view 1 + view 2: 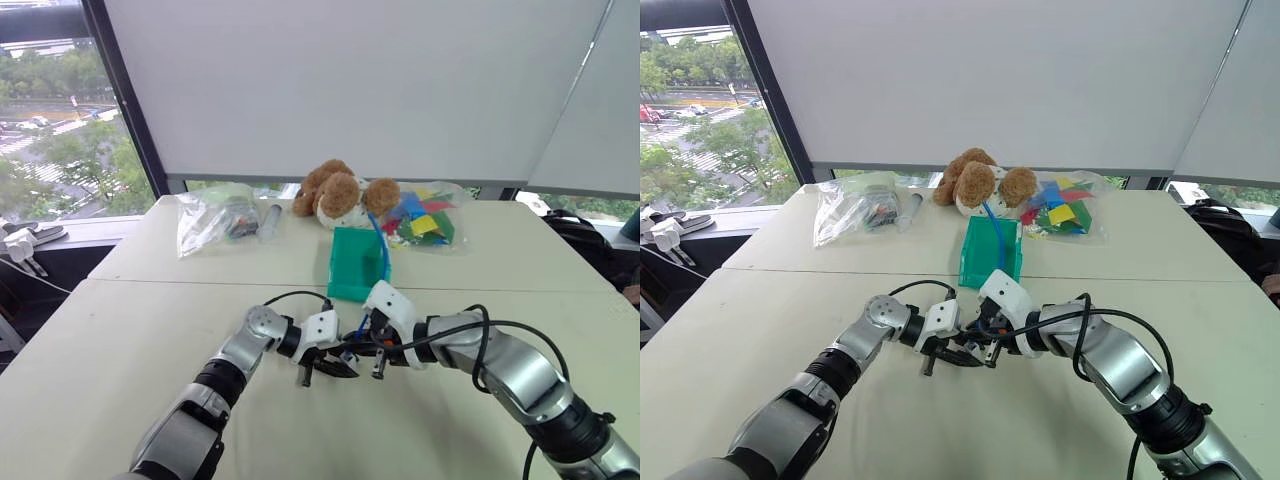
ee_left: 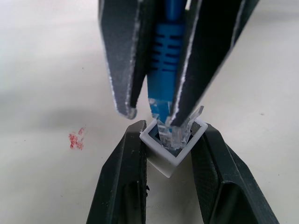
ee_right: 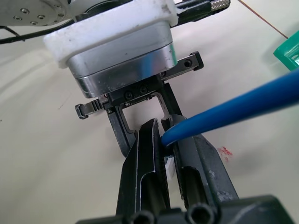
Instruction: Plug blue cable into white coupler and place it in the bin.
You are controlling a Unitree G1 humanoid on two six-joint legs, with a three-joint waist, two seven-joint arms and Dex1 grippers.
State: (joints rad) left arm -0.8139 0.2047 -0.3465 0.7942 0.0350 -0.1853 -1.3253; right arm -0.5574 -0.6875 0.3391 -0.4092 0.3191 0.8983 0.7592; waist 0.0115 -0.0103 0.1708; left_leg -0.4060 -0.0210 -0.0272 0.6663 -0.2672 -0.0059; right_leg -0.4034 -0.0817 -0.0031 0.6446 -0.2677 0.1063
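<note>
Both grippers meet just above the counter [image 1: 120, 320], on the near side of the bin [image 1: 355, 265] and a short way from it. The left gripper [image 2: 169, 140] has its two black fingers clamped on the white coupler [image 2: 166, 156], one against each side wall, with the coupler's open socket turned toward the other arm. The right gripper [image 2: 154, 105] is pinched narrow on the blue cable [image 2: 164, 56], holding it by the ribbed blue boot just behind the clear plug. The plug's tip sits inside the mouth of the coupler, with part of the clear plug body visible above the rim; how deep it has gone cannot be told.

From the right gripper the blue cable rises and runs away toward the bin, where its far length passes over the bin's rim. The bin stands upright on the counter, and just behind it lies a brown plush toy [image 1: 340, 192]. Beside the toy on the right is a clear bag of coloured pieces [image 1: 425, 220], and well to the left of the bin lies another clear bag [image 1: 210, 220]. A small red mark [image 2: 76, 139] shows on the counter close to the coupler.
</note>
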